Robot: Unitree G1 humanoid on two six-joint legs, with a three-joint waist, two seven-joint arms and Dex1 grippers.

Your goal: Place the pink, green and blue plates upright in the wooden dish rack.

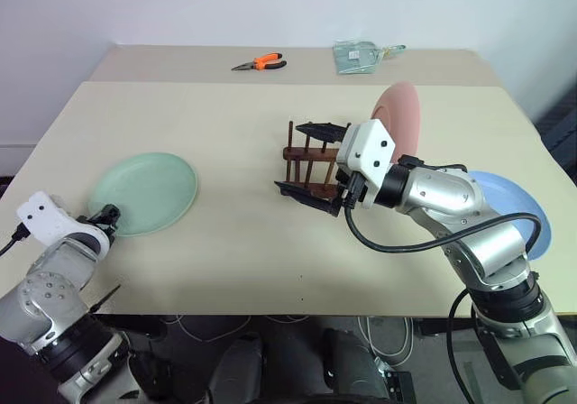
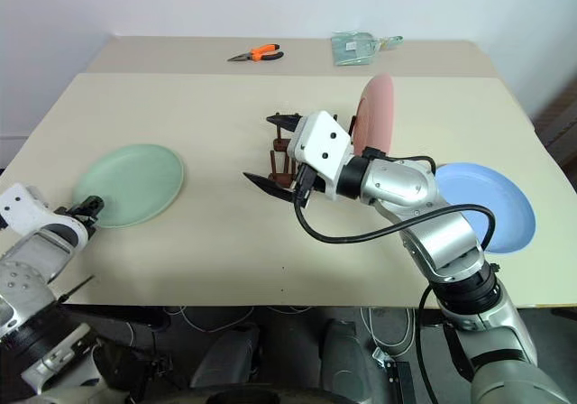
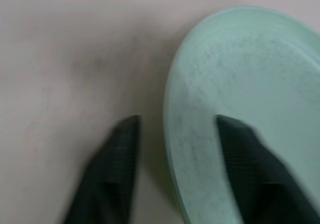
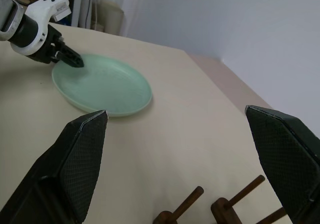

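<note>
One plate is already racked: the pink plate (image 1: 398, 115) stands upright in the wooden dish rack (image 1: 311, 154), just beyond the right gripper (image 1: 311, 162), whose spread, empty jaws hover over the pegs; the green plate (image 1: 146, 190) lies flat, its near rim between the left gripper's (image 3: 177, 171) part-open fingers, likely for lifting; the blue plate (image 1: 509, 207) waits beside the right arm.
</note>
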